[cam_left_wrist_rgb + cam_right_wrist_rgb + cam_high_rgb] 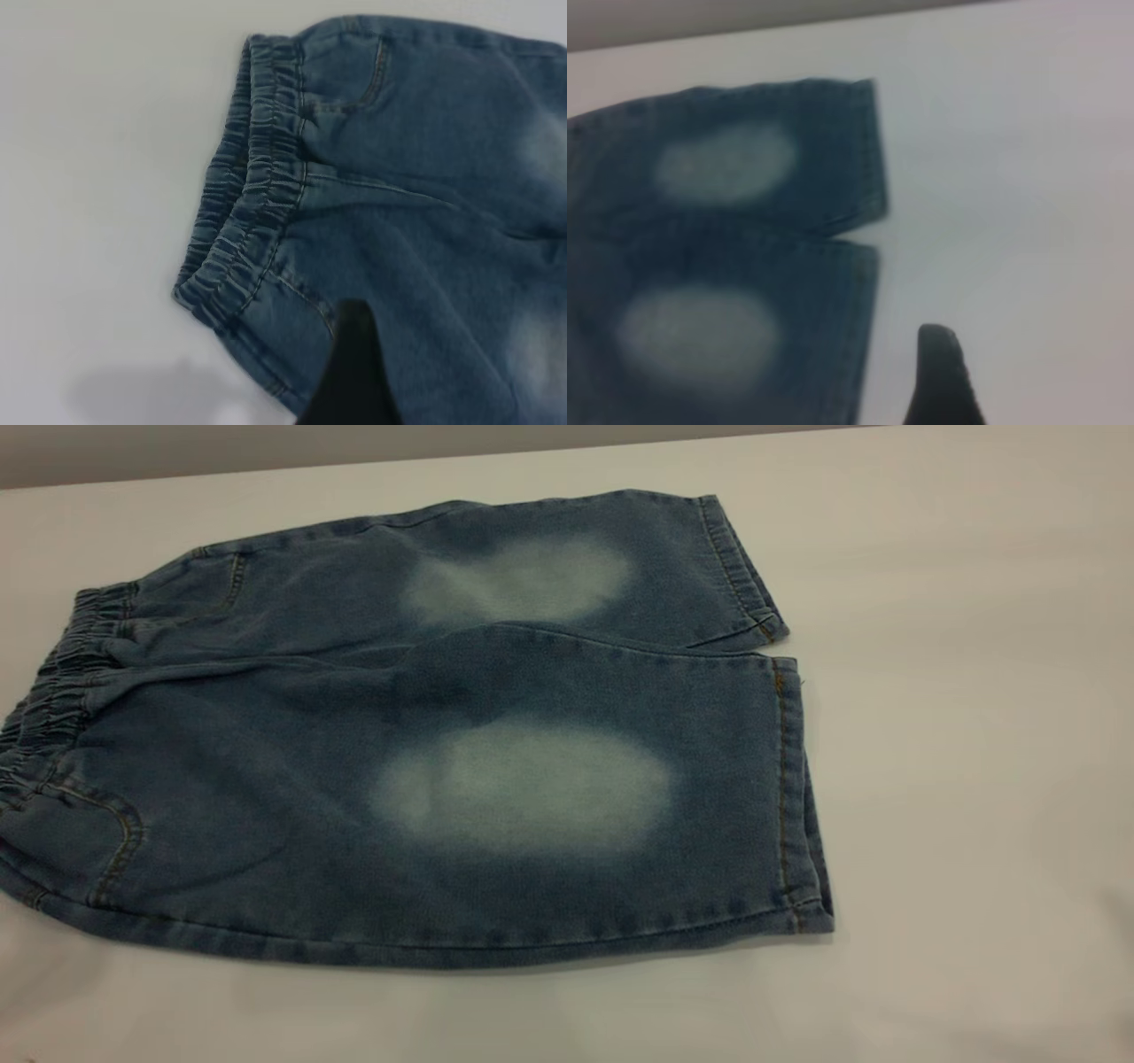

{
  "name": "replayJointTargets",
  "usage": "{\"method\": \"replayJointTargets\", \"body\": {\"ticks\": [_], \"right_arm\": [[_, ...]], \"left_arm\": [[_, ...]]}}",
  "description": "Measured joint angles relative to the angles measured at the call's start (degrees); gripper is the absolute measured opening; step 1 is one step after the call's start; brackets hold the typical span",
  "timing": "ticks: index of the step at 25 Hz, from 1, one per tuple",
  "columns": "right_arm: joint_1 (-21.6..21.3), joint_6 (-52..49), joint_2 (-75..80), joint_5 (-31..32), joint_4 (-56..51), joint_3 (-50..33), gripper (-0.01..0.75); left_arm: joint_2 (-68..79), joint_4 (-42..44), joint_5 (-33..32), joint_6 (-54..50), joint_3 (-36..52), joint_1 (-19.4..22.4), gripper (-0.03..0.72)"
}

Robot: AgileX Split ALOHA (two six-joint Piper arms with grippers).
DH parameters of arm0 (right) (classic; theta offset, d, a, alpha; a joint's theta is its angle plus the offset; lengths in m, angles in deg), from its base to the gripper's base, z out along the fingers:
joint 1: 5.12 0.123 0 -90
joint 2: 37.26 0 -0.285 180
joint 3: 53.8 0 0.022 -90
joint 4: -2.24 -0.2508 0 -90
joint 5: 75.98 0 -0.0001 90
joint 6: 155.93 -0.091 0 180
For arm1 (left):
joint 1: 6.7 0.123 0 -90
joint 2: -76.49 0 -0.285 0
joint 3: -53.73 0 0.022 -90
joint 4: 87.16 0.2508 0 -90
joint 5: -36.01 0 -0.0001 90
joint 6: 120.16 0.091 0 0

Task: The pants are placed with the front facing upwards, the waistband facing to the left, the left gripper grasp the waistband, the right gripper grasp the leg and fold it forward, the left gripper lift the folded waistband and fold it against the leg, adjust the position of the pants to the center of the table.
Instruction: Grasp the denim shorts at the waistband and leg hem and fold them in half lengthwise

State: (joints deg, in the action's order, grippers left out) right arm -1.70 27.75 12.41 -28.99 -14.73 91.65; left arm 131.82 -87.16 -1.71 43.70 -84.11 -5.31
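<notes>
The pants [425, 735] lie flat on the table [957, 691], waistband [53, 682] left. The left hand is open, the right part open.

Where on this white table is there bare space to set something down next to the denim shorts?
The white matte table is bare to the right of the blue faded denim pants, past the leg hems. A narrower bare strip runs along the near edge below them, another behind the far leg. The left side is crowded: the gathered waistband reaches the exterior view's edge.
</notes>
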Motion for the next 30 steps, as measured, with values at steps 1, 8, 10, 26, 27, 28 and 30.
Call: {"method": "replayJointTargets", "body": {"ticks": [1,8,10,26,27,28,30], "right_arm": [[0.00,1.52,2.12,-0.33,-1.90,0.00,0.406],[0.00,11.67,16.74,1.69,-13.93,-0.13,0.406],[0.00,14.50,20.17,2.28,-16.83,-1.51,0.406],[0.00,42.35,39.60,-4.65,-45.84,-15.99,0.406],[0.00,43.92,41.06,-4.50,-46.67,-15.99,0.406],[0.00,45.49,42.62,-4.38,-47.69,-15.99,0.406],[0.00,48.30,45.65,-4.19,-49.69,-15.99,0.406]], "left_arm": [[1.90,0.00,0.92,-0.33,0.00,0.12,0.526],[13.29,1.38,4.96,-0.89,0.00,0.13,0.526],[14.82,0.61,6.56,-0.89,0.00,0.13,0.526],[14.64,0.00,9.96,-0.41,0.00,0.13,0.526],[14.64,0.00,9.96,-0.41,0.05,0.13,0.526],[14.64,0.00,9.96,-0.41,0.05,0.13,0.526],[14.64,0.00,9.96,-0.41,0.05,0.13,0.526]]}}
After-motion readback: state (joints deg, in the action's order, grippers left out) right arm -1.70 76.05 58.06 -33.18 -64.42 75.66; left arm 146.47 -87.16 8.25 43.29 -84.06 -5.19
